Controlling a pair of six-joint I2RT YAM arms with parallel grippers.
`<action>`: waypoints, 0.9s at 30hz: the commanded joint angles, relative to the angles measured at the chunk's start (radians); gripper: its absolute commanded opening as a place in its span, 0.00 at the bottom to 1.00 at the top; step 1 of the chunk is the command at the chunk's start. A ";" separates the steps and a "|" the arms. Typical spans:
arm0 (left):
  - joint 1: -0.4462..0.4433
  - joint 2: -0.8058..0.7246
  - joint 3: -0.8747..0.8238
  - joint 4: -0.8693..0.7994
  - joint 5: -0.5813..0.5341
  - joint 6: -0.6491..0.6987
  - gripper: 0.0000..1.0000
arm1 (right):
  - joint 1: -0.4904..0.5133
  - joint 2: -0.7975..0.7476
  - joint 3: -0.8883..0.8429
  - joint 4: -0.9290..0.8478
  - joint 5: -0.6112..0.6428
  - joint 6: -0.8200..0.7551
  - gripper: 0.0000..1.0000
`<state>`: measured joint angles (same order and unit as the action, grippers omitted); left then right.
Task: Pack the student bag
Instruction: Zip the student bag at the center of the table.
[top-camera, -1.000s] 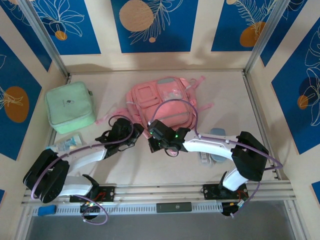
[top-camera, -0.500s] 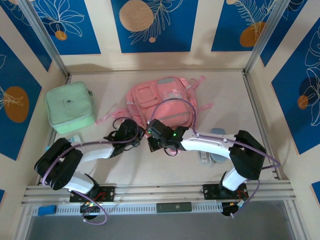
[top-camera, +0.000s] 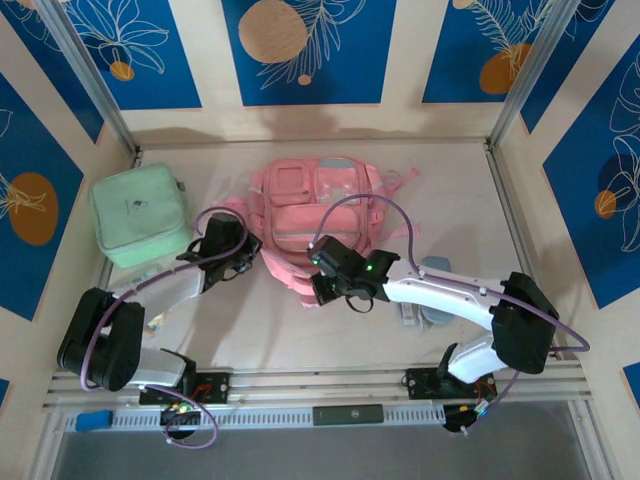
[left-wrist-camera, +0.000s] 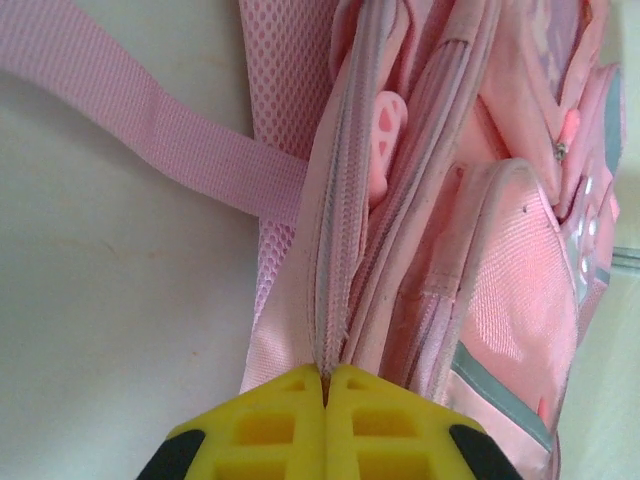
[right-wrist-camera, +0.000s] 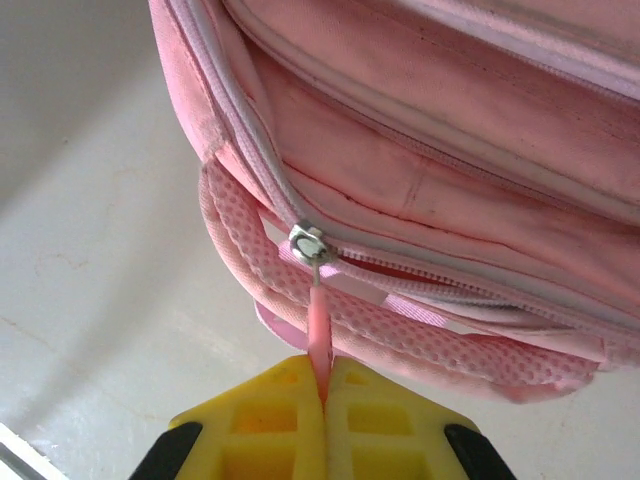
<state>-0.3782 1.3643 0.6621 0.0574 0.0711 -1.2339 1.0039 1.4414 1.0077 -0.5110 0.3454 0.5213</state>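
Mint case (top-camera: 140, 214) beside student bag (top-camera: 300, 215), not touching.

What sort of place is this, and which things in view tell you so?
Probably a robot lab cell: a left arm and right arm bolted at the table's edge, blue printed wall panels enclosing it, and a student bag laid out.

No readable text on student bag (top-camera: 300, 215) or elsewhere.
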 joint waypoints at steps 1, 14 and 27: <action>0.016 -0.035 0.029 -0.041 0.001 0.090 0.00 | 0.001 -0.012 0.014 -0.059 -0.074 -0.030 0.00; -0.269 -0.211 -0.128 -0.061 -0.125 -0.220 0.67 | -0.010 0.041 0.036 0.024 -0.118 -0.022 0.00; -0.427 -0.006 -0.008 -0.133 -0.346 -0.450 0.28 | 0.015 0.117 0.043 0.057 -0.072 -0.035 0.00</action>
<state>-0.7975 1.3396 0.6178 -0.0334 -0.1890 -1.6367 1.0035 1.5356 1.0321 -0.4667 0.2790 0.5045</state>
